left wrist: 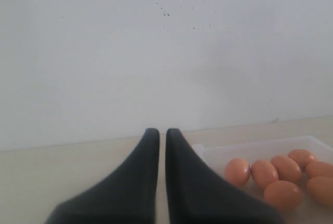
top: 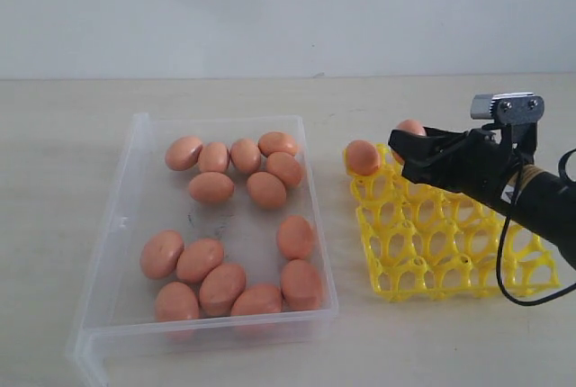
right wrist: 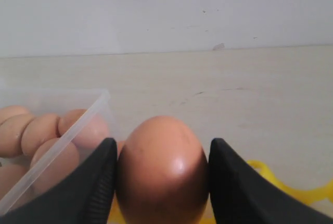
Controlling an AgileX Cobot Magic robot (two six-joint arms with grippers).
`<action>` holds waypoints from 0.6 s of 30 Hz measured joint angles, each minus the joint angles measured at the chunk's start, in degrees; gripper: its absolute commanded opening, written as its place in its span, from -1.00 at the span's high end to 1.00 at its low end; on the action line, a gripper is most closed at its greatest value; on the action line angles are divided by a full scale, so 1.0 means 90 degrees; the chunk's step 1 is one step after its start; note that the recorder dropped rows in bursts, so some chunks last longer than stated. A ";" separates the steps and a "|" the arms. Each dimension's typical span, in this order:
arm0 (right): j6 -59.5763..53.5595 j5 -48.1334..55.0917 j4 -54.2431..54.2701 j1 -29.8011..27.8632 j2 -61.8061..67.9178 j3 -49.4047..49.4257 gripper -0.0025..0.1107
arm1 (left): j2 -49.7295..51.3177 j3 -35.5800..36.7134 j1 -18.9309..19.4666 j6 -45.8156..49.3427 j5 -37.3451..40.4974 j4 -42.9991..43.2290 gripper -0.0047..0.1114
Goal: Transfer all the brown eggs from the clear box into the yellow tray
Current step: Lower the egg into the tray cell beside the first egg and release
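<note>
Black fingers of my right gripper [right wrist: 162,143] clamp a brown egg [right wrist: 161,174] by its sides, jaws partly spread, over the far left corner of the yellow tray [top: 450,252]. A second egg [top: 363,157] sits in that corner's cup. Fourteen brown eggs [top: 222,288] lie in the clear box [top: 135,189] to the left. My left gripper [left wrist: 157,135] is closed on nothing.

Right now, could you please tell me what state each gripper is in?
Left gripper: closed, holding nothing.
Right gripper: closed on a brown egg.
</note>
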 measured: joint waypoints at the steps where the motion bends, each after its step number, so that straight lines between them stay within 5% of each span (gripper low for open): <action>1: 0.0000 0.0000 -0.0005 0.0000 0.0034 -0.0033 0.96 | 0.0000 0.0000 0.0000 0.0000 0.0000 0.0000 0.85; 18: -0.0383 0.0000 0.0135 0.0000 0.0533 -0.0320 0.96 | 0.0000 0.0000 0.0000 0.0000 0.0000 0.0000 0.85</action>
